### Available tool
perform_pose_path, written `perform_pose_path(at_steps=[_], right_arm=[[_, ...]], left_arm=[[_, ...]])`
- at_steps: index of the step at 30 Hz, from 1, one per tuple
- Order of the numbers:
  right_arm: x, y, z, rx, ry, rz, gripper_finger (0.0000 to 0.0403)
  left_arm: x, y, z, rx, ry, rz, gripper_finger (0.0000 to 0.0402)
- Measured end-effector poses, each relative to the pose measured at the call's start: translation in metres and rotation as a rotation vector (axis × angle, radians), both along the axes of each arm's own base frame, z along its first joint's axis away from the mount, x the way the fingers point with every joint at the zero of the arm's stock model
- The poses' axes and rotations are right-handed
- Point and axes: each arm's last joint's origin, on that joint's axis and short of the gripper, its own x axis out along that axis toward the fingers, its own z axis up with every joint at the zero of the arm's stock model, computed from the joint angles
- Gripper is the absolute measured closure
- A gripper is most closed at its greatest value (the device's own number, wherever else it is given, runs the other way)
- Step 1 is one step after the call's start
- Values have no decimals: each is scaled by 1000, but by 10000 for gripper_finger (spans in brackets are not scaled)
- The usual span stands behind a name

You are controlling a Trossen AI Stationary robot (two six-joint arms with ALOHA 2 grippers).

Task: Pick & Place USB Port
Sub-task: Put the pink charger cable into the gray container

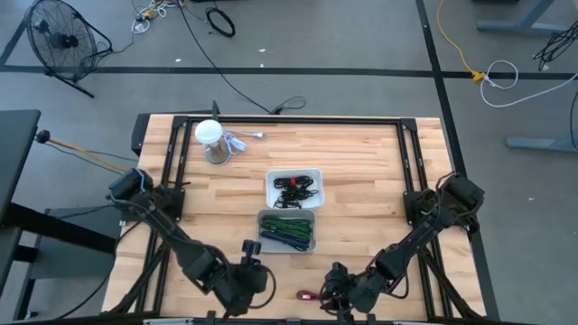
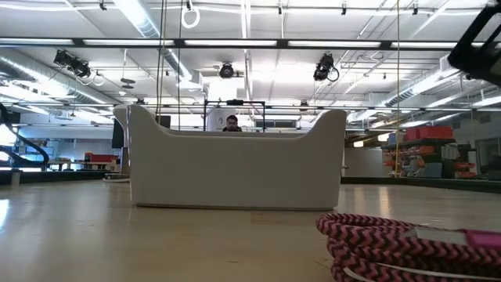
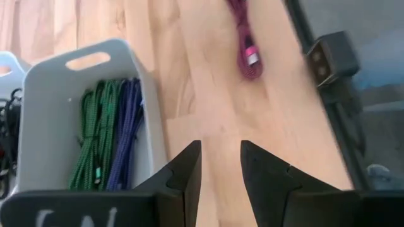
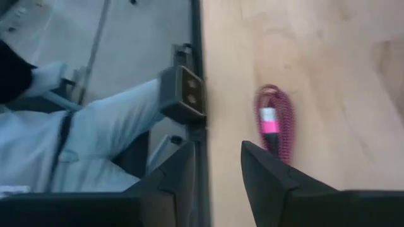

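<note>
High view, stock at this moment. Item one: a coiled pink cable (image 1: 308,294) with a USB plug, lying loose on the bare wood of the table (image 1: 361,171) close to the near edge, about mid-width. It is in no bin, so I count it as not yet picked.

Item two: my right end effector (image 1: 336,291), just beside that cable on its right. Right wrist view has the pink cable (image 4: 276,122) ahead of my fingers (image 4: 268,176) and slightly off to one side; my fingers stand a little apart with nothing between them. No grasp is made.

Item three: my left end effector (image 1: 248,271), near the same edge, to the left of the cable and just short of the grey bin (image 1: 287,231). Left wrist view shows its fingers (image 3: 189,167) narrowly parted and empty, with the grey bin (image 3: 44,120) on one side and the pink cable (image 3: 247,50) farther off.

Item four: the grey bin holds green and blue braided cables (image 1: 289,233), already stowed. Behind it the white bin (image 1: 294,190) holds black cables (image 1: 296,191).

Judged progress: sorting is well along, with two bins stocked. Remaining work is to close on the pink cable, lift it, and set it in a bin; which bin I cannot tell.
</note>
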Motion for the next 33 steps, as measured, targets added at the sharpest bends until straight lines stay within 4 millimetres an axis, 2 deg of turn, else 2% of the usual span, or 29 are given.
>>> perform_pose_path(at_steps=[4,11,33], right_arm=[[1,0,-5,-8,7,-4,275],[2,4,-28,10,94,-15,274],[2,1,-41,-49,124,-66,274]], left_arm=[[-4,-9,2,-23,-30,-15,287],[-9,-18,4,-37,-74,-29,287],[-9,-21,5,-94,-89,12,287]])
